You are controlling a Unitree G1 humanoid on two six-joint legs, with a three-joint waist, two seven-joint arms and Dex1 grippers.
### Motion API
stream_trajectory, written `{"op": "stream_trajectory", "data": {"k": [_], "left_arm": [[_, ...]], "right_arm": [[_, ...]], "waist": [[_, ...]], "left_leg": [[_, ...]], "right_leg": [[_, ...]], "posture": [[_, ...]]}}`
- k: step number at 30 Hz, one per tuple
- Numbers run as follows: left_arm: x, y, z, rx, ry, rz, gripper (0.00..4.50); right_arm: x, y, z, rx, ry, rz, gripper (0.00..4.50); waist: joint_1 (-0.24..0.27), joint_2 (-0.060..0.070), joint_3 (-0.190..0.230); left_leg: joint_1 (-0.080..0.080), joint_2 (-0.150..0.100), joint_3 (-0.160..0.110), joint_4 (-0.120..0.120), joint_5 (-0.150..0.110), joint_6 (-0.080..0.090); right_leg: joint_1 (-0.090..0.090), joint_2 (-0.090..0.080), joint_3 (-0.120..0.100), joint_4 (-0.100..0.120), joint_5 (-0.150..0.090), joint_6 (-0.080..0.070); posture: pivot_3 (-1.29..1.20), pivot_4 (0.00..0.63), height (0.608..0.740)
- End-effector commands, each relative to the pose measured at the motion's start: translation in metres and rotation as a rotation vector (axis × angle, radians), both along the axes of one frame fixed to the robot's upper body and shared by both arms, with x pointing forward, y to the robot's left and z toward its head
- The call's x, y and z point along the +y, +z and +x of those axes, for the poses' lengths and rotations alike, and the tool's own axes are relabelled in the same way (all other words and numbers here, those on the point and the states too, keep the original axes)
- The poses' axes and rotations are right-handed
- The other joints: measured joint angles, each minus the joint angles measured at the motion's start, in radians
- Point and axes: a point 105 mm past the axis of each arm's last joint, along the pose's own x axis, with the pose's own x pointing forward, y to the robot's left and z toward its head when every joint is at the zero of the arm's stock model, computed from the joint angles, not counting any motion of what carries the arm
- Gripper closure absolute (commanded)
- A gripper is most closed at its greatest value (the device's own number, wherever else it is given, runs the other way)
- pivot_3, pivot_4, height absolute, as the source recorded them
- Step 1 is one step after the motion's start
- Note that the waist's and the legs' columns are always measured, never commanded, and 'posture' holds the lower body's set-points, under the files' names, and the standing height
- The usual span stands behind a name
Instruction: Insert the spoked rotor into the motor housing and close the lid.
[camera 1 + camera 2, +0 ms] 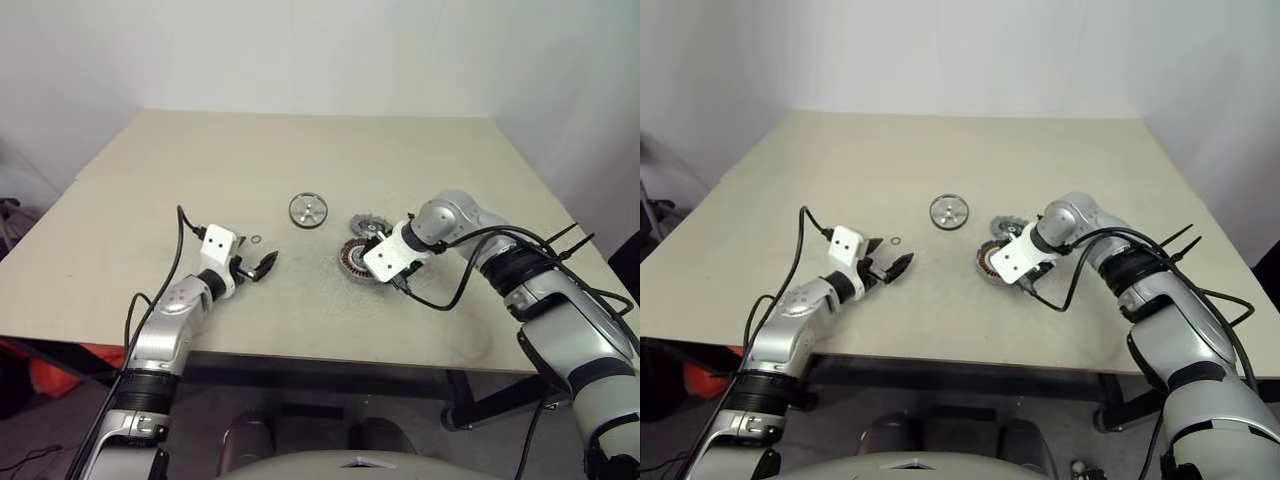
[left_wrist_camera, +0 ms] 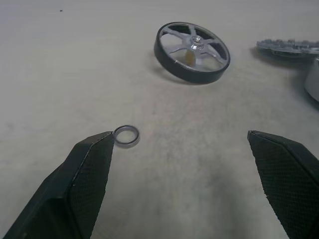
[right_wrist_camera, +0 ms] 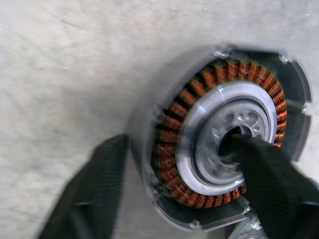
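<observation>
My right gripper (image 3: 174, 184) stands apart astride the motor housing (image 3: 219, 134) wall; my left gripper (image 2: 184, 174) stands apart near the spoked rotor (image 2: 192, 52).

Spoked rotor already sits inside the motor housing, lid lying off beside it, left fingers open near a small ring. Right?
Not quite: the spoked rotor lies on the table, apart from the motor housing. The right wrist view shows the housing's copper windings and silver centre bare. The rest holds: the lid lies beside the housing, and the left gripper is open near the small ring.
</observation>
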Motion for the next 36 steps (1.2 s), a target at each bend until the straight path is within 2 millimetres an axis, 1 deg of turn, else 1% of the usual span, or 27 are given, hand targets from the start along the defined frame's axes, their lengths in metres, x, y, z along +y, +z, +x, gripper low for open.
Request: {"op": "stream_trajectory", "data": {"k": [1, 7, 11, 15, 18, 21, 24, 30, 36], "left_arm": [[0.004, 0.017, -0.001, -0.049, -0.007, -0.022, 0.00], [0.008, 0.023, -0.007, -0.033, -0.046, -0.045, 0.00], [0.012, 0.033, -0.006, -0.048, -0.074, -0.029, 0.00], [0.013, 0.036, -0.001, -0.063, -0.090, 0.019, 0.00], [0.014, 0.035, 0.007, -0.076, -0.061, 0.048, 0.00], [0.012, 0.025, 0.018, -0.043, -0.012, 0.066, 0.00], [0.007, 0.010, 0.021, 0.010, -0.003, 0.097, 0.00], [-0.003, -0.001, 0.023, 0.027, -0.008, 0.089, 0.00], [0.003, -0.006, 0.027, 0.031, 0.051, 0.089, 0.00]], "right_arm": [[0.010, 0.028, -0.001, -0.055, 0.022, 0.094, 0.53], [0.011, 0.049, -0.013, -0.097, 0.026, 0.167, 0.53], [0.012, 0.059, -0.023, -0.112, 0.015, 0.225, 0.53], [0.015, 0.066, -0.021, -0.127, -0.037, 0.283, 0.53], [0.017, 0.066, -0.019, -0.129, -0.078, 0.319, 0.53], [0.019, 0.062, -0.016, -0.124, -0.122, 0.348, 0.53], [0.017, 0.057, -0.012, -0.126, -0.164, 0.354, 0.53], [0.010, 0.053, -0.008, -0.128, -0.198, 0.348, 0.53], [0.007, 0.053, -0.002, -0.146, -0.216, 0.346, 0.53]], "waist": [[0.002, 0.000, 0.000], [0.006, 0.000, 0.001], [0.008, 0.000, 0.001], [0.007, 0.001, 0.001], [0.008, 0.001, 0.001], [0.008, 0.001, 0.001], [0.009, 0.001, 0.001], [0.013, 0.001, 0.001], [0.016, 0.001, 0.001]], "left_leg": [[-0.001, 0.000, 0.000, 0.000, 0.000, 0.000], [-0.013, 0.000, 0.000, 0.001, 0.000, 0.001], [-0.013, 0.000, 0.000, 0.001, 0.000, 0.002], [-0.010, 0.000, 0.000, 0.001, 0.000, 0.001], [-0.006, 0.000, 0.000, 0.001, 0.000, 0.000], [-0.004, 0.000, 0.000, 0.001, 0.000, 0.000], [-0.004, 0.000, 0.000, 0.001, 0.000, 0.000], [-0.007, 0.000, 0.000, 0.001, 0.000, 0.000], [-0.006, 0.000, 0.000, 0.001, 0.000, 0.000]], "right_leg": [[-0.001, 0.000, 0.000, 0.000, 0.000, 0.000], [-0.010, 0.000, -0.002, 0.000, 0.000, 0.000], [-0.010, 0.000, -0.002, 0.000, 0.000, 0.000], [-0.008, 0.000, -0.001, 0.001, 0.000, 0.000], [-0.005, 0.000, -0.001, 0.001, 0.000, 0.000], [-0.003, 0.000, -0.001, 0.001, 0.000, 0.000], [-0.003, 0.000, -0.001, 0.001, 0.000, 0.000], [-0.006, 0.000, -0.001, 0.001, 0.000, 0.000], [-0.005, 0.000, -0.001, 0.001, 0.000, 0.000]], "posture": [[0.00, 0.000, 0.740], [0.00, 0.000, 0.740], [0.00, 0.000, 0.740], [0.00, 0.000, 0.740], [0.00, 0.000, 0.740], [0.00, 0.000, 0.740], [0.00, 0.000, 0.740], [0.00, 0.000, 0.740], [0.00, 0.000, 0.740]]}}
